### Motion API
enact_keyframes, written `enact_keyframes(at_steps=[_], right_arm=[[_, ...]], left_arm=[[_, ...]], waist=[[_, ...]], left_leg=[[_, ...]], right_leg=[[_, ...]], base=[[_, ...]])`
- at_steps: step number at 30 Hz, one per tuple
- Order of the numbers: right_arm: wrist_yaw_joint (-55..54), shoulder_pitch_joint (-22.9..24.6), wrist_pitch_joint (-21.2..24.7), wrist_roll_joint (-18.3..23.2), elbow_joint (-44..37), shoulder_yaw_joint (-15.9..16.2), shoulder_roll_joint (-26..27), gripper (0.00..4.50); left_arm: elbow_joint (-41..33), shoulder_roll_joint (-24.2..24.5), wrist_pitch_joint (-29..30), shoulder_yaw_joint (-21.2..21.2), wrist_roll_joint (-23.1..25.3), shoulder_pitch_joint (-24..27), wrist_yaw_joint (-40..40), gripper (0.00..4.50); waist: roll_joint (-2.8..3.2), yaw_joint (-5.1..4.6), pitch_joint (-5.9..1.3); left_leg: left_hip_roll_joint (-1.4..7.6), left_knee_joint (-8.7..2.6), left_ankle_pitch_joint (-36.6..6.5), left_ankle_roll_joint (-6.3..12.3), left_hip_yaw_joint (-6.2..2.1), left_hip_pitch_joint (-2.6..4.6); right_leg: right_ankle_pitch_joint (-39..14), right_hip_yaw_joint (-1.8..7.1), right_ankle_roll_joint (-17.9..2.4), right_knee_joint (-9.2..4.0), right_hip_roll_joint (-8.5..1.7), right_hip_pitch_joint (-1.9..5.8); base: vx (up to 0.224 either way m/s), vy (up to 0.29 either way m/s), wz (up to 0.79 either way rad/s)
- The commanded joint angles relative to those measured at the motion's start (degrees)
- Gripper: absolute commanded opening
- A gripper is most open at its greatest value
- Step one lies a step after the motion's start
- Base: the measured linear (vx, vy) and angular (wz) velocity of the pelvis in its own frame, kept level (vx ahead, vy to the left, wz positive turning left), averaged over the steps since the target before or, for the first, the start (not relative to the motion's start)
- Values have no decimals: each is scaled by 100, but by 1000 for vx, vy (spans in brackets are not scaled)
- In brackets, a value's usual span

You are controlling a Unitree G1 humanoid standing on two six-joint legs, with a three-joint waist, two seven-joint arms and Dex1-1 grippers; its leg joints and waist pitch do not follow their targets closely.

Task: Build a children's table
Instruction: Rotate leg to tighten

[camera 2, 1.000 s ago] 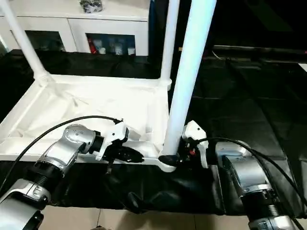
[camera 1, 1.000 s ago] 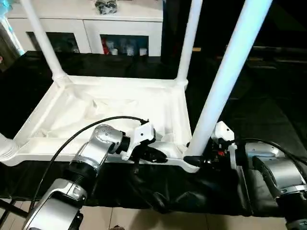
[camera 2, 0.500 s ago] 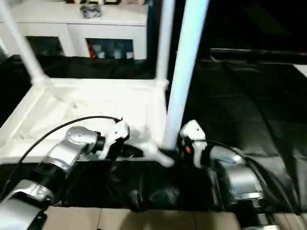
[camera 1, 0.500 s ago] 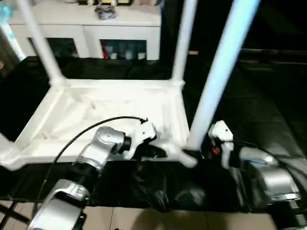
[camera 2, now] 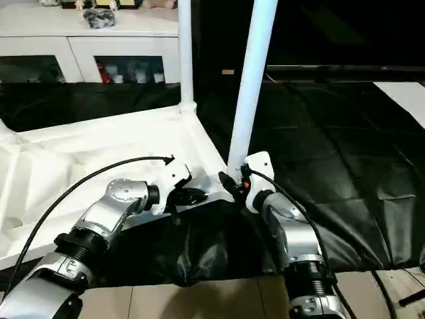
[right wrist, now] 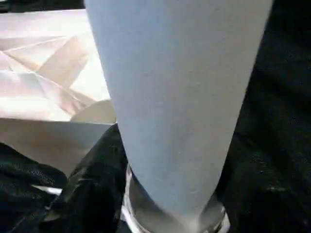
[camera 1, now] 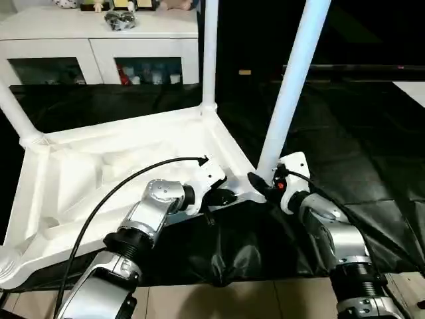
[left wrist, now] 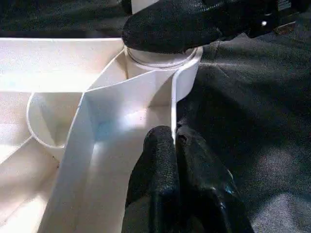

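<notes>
While upside down on black cloth (camera 1: 372, 166), small white plastic table (camera 1: 119, 166): four tapered legs upright, near left one mostly out of view. Left gripper (left wrist: 173, 141) pinching rim; right gripper (camera 1: 260, 185) around nearest leg (camera 1: 292, 86).

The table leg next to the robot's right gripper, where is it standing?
In the left eye view, that leg stands upright in the table top's near right corner socket, with the right gripper at its base.

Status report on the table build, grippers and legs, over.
Left gripper shut on tabletop rim. Right gripper holding near leg at corner socket. Nothing in the way.
</notes>
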Motion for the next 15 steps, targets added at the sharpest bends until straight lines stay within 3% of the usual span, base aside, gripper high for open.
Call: enact_keyframes(at_steps=[1,2,3,4,5,6,7,9,10,12,15], right_arm=[[505,231,373,209,131,640,248,299],[516,237,367,199,123,653,235,306],[841,388,213,12,-66,926,-94,318],[1025,461,120,-79,-155,1049,-252,318],[1184,524,79,-111,-239,1121,-374,318],[1322,581,81,-98,-330,1126,-474,318],[1681,716,44,14,-562,1076,-755,318],[2039,852,4,131,-788,999,-1068,318],[2471,997,-2,300,-1004,820,-1522,318],[2776,1063,49,444,-1063,586,-1898,318],[3015,1080,105,616,-1043,360,-2243,318]], left_arm=[[-201,-319,-380,-131,-191,-189,-33,0],[-201,-315,-382,-132,-193,-189,-35,0],[-159,-245,-421,-145,-187,-211,-86,0],[-127,-213,-444,-152,-171,-225,-106,0],[-100,-187,-467,-160,-157,-234,-130,0],[-80,-169,-487,-165,-147,-238,-155,0],[-50,-136,-512,-172,-143,-249,-218,0],[-19,-106,-536,-173,-139,-265,-276,0],[21,-74,-563,-158,-133,-295,-328,0],[46,-44,-590,-154,-131,-318,-389,0],[70,-6,-629,-165,-142,-330,-455,0]], waist=[[-2,20,-252],[-7,27,-260],[41,31,-245],[13,39,-247],[71,74,-248],[45,85,-260],[32,114,-284],[32,202,-298],[31,216,-299],[20,312,-327],[18,349,-357]], left_leg=[[60,-456,-2476,146,-56,40],[65,-458,-2449,154,-51,35],[67,-467,-2451,151,-50,28],[71,-467,-2422,160,-49,20],[69,-458,-2391,188,-27,46],[69,-444,-2326,226,-1,56],[70,-439,-2128,290,4,20],[97,-414,-1913,379,43,53],[103,-414,-1870,398,50,57],[126,-378,-1649,510,82,70],[129,-340,-1248,607,71,-20]], right_leg=[[-3140,138,-487,-556,-205,171],[-3052,151,-533,-536,-209,179],[-2942,158,-575,-526,-200,186],[-2881,158,-572,-524,-195,203],[-2778,187,-612,-510,-198,185],[-2664,207,-693,-500,-197,179],[-2449,217,-758,-472,-193,231],[-2087,256,-911,-431,-197,204],[-2008,260,-966,-421,-192,210],[-1747,283,-1124,-374,-194,225],[-1308,275,-1269,-278,-195,288]], base=[[0,0,0],[0,0,0],[0,0,0],[0,0,0],[0,0,0],[0,0,0],[0,0,0],[0,0,0],[0,0,0],[53,-17,14],[17,-4,4]])
